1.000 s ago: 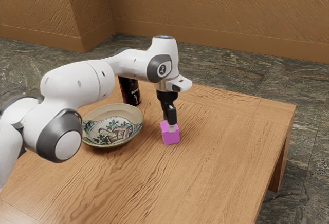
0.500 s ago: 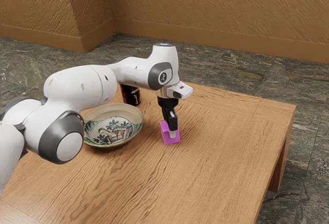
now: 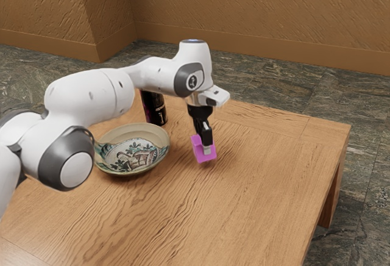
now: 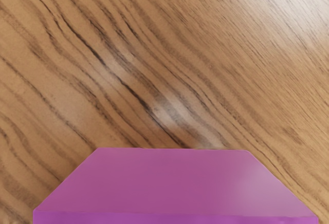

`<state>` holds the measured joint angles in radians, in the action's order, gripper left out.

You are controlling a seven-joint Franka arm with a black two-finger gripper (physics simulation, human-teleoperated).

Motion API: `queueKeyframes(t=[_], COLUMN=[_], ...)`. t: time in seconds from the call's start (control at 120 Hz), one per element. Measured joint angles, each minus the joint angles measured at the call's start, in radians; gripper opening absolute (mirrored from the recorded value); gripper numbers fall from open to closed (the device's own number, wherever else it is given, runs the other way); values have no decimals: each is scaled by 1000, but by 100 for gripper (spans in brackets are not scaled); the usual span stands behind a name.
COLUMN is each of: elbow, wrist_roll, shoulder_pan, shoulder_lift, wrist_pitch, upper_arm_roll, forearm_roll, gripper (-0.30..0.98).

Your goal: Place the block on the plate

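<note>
Block (image 3: 198, 149), magenta, one: tilted, raised just above the worktop (image 3: 262, 180), clasped by the pincer (image 3: 205, 149), its fingers parted to the block's width. Plate (image 3: 161, 135), painted, deep: near, toward the exterior view's left. Can (image 3: 157, 111), dark, upright: beyond the plate, outside the block-to-plate gap.

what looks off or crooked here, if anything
The pink block looks slightly tilted between the fingers, not square to the table below it. Nothing looks spilled or damaged; the dark can stands upright.
</note>
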<state>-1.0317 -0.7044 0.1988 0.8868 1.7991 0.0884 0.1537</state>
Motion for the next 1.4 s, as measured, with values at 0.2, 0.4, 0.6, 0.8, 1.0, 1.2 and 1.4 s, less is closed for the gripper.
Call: queueKeyframes(t=[0.2, 0.4, 0.6, 0.8, 1.0, 1.2, 1.4], elbow=[-83, -186, -256, -296, -318, -358, -442], wrist_roll=[6, 11, 4, -20, -55, -94, -121], shoulder_pan=[3, -7, -11, -25, -32, -33, -33], shoulder_lift=[-146, -268, -319, -333, -334, -334, -327], wrist_pitch=[-6, -13, -21, -23, -18, -6, 48], upper_arm_roll=[6, 58, 160, 250, 316, 357, 358], forearm_roll=[-6, -10, -3, 27, 59, 83, 100], gripper=[38, 40, 41, 41, 40, 41, 40])
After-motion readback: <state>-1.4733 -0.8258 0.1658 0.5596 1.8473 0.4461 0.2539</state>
